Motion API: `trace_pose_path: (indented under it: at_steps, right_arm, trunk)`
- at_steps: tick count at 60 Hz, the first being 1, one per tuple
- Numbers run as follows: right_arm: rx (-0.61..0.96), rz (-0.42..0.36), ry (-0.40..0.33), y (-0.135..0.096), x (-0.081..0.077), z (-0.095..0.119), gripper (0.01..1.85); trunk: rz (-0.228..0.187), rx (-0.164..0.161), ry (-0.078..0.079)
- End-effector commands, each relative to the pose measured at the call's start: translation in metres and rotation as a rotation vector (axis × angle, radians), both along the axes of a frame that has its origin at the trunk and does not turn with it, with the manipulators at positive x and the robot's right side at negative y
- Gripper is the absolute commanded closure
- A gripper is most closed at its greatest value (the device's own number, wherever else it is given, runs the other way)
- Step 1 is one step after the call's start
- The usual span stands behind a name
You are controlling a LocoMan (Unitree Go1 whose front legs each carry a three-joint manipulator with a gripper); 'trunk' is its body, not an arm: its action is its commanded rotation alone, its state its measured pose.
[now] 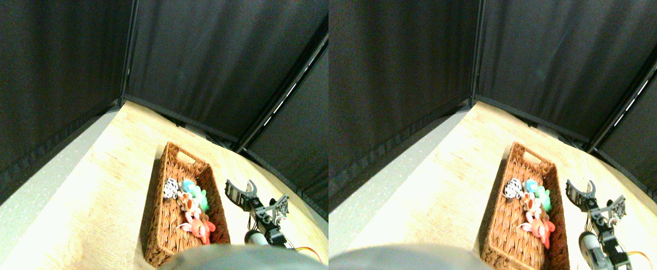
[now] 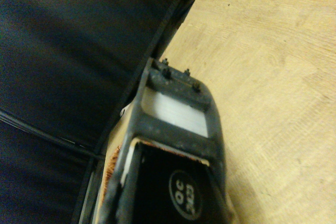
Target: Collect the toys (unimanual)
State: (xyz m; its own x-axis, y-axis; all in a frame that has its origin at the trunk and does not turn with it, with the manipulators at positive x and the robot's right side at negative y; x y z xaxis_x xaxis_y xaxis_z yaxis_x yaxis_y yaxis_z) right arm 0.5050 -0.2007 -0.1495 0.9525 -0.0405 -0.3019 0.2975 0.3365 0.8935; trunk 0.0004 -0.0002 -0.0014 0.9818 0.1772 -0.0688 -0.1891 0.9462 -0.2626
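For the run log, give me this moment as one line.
small plush toys: inside long brown wicker basket | right gripper: jaws open, empty, beside basket | pale wooden floor: no toys visible

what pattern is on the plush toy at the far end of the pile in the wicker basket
Black-and-white spots, on the small spotted plush toy in the long brown wicker basket; the stereo pair view shows it best.

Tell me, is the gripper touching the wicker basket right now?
Apart. The stereo pair view shows the gripper off the basket's right side, with pale wooden floor visible between them.
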Motion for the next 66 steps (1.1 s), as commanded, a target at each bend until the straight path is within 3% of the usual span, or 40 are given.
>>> trace_pose_path:
  at_steps: [1,14,33,45,66]
  right_arm:
    - [-0.023,0.008,-0.055,-0.028,-0.004,0.012,1.33]
    - [-0.006,-0.022,-0.064,-0.039,-0.028,0.003,1.38]
    - [0.004,-0.044,-0.010,-0.034,-0.068,-0.021,1.21]
    - [0.025,-0.095,0.053,-0.029,-0.088,-0.035,1.07]
    - [0.029,-0.065,0.154,-0.032,-0.112,-0.057,1.08]
  trunk:
    - [-0.066,0.037,-0.004]
    - [-0.121,0.060,0.014]
    - [-0.159,0.055,0.034]
    - [-0.175,0.037,0.033]
    - [-0.174,0.001,0.032]
